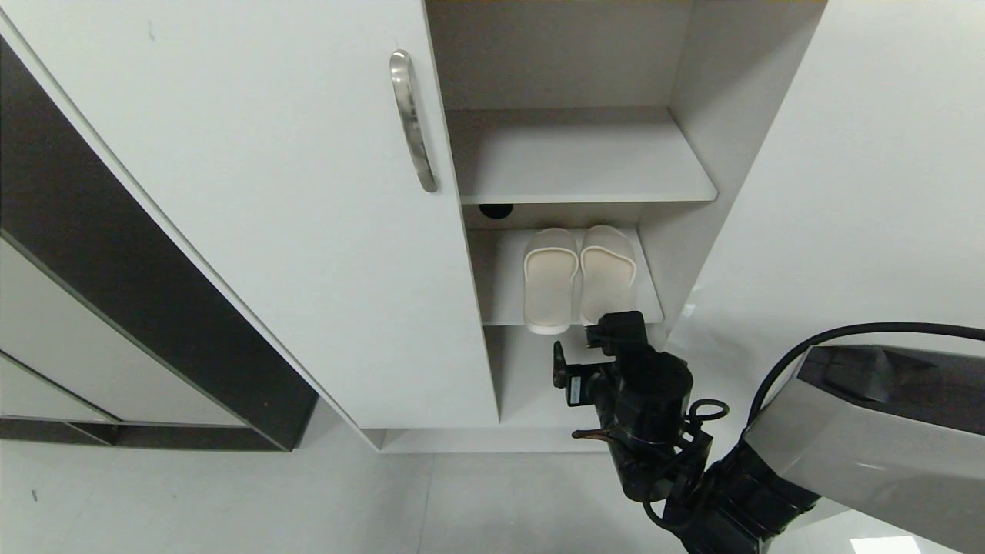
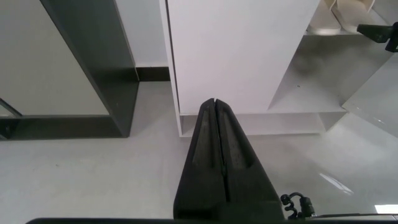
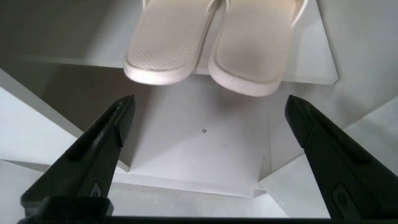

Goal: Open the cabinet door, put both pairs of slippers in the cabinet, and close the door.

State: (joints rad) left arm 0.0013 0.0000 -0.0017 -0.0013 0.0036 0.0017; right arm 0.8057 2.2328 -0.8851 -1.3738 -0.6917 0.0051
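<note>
**Head view: one pair of slippers sits on a shelf**

Head view: the cabinet's right door point(image 1: 862, 192) stands wide open. A pale pair of slippers point(image 1: 579, 277) lies side by side on the middle shelf point(image 1: 500, 285). Their heels poke a little over the front edge. The right claw point(image 1: 589, 342) hangs just in front of the heels and a bit lower.

Left wrist view: the left claw point(image 2: 214, 109) is squeezed tight with nothing in it. It is well above the floor, back from the closed left door point(image 2: 236, 50).

Right wrist view: the right claw's fingers point(image 3: 93, 162) are spread wide and hold nothing. The slippers are close ahead, not touching.

The slippers look light, soft and bendy, with bumpy soles that should not slide. I think the best grip is a pinch on both heels together. The door looks stiff, so push its flat face.
</note>
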